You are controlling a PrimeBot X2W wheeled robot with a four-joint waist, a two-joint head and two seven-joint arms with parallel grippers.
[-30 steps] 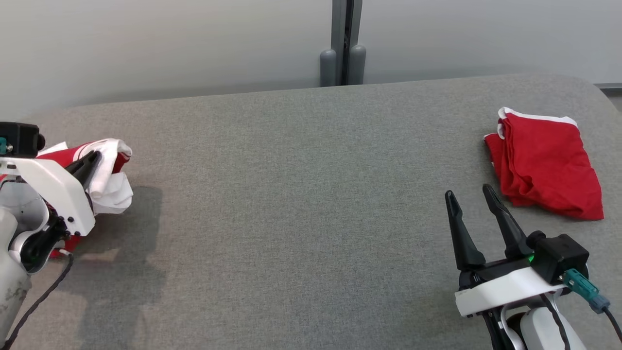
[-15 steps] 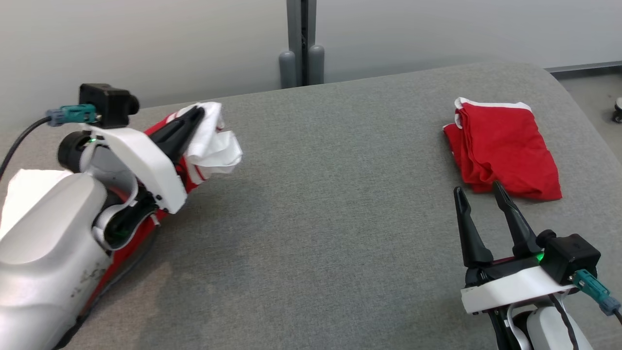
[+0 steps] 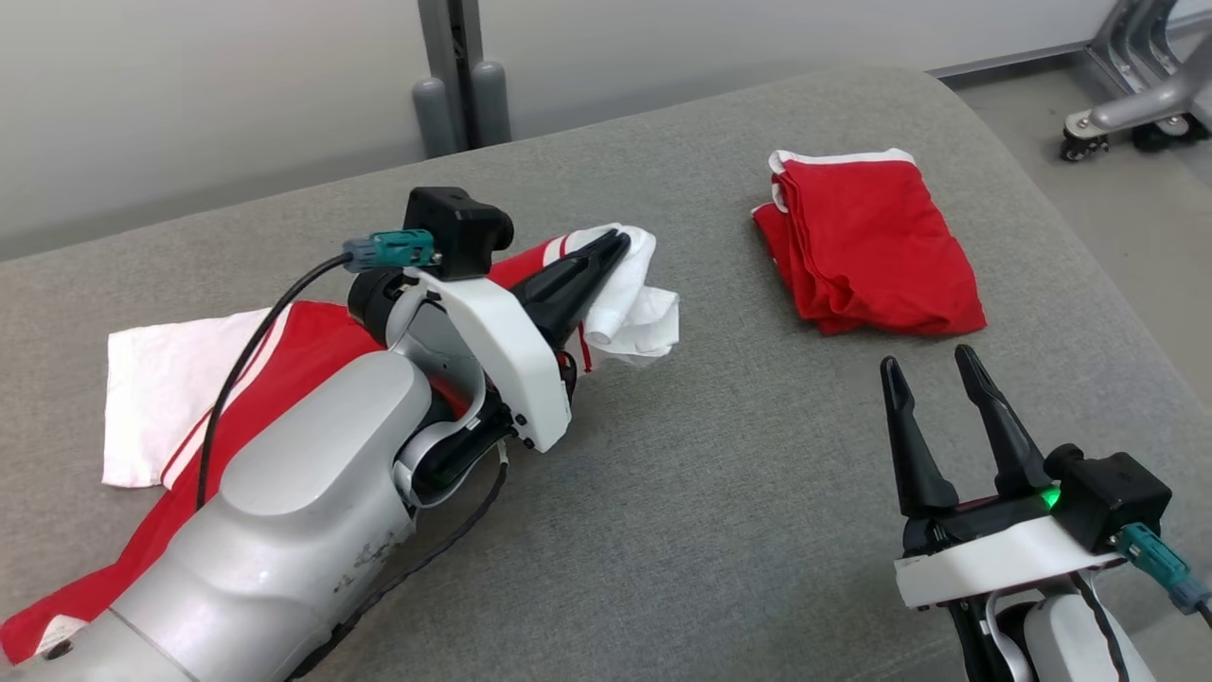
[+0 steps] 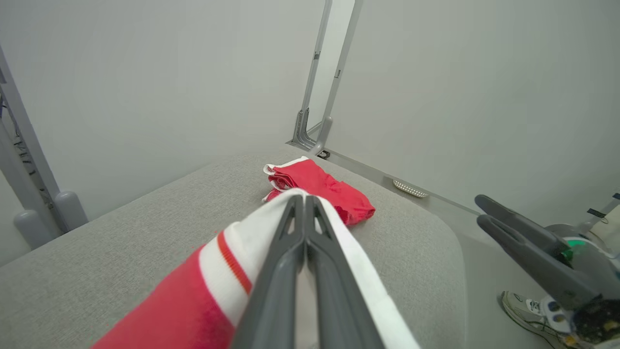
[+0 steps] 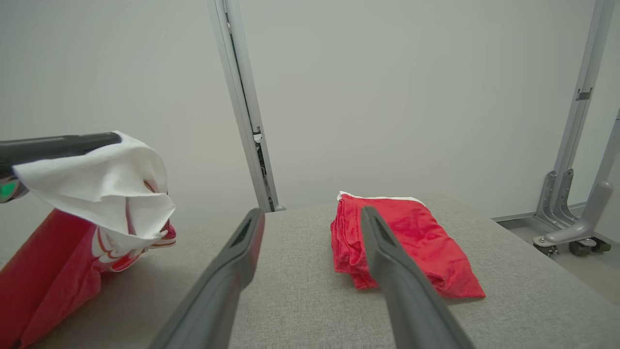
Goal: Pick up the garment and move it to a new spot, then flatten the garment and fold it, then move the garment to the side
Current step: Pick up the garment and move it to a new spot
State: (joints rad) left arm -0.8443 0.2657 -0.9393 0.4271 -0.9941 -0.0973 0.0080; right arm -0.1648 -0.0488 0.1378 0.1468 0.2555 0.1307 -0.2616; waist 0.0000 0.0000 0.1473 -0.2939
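At the trailing corner of the garment (image 3: 312, 336), low left in the head view, we note a small pale label (image 3: 55, 637), too small to read. The garment is red with white panels and stripes. It trails across the grey padded surface (image 3: 720, 455), front end lifted and bunched.

Left gripper (image 3: 615, 244): pressed together, pinching that white bunched end. In the left wrist view, cloth drapes to both sides of the closed fingers (image 4: 286, 257).

Right gripper (image 3: 926, 360): spread wide, holding nothing, hovering at the surface's right side just short of a folded red cloth (image 3: 866, 242) lying there.

Room: plain pale wall (image 3: 189, 95), grey post (image 3: 454, 57) behind the surface, wheeled metal frame (image 3: 1127, 104) on the floor (image 3: 1146, 208) at right. The left wrist view catches a sports shoe (image 4: 528, 310) on the floor.

Against a second ago: our head camera has swung, so the whole picture has shifted. Even so, the left arm has carried the garment from the surface's left edge toward its middle, and more cloth is drawn out behind it. The right gripper has moved too; the folded cloth keeps its place.
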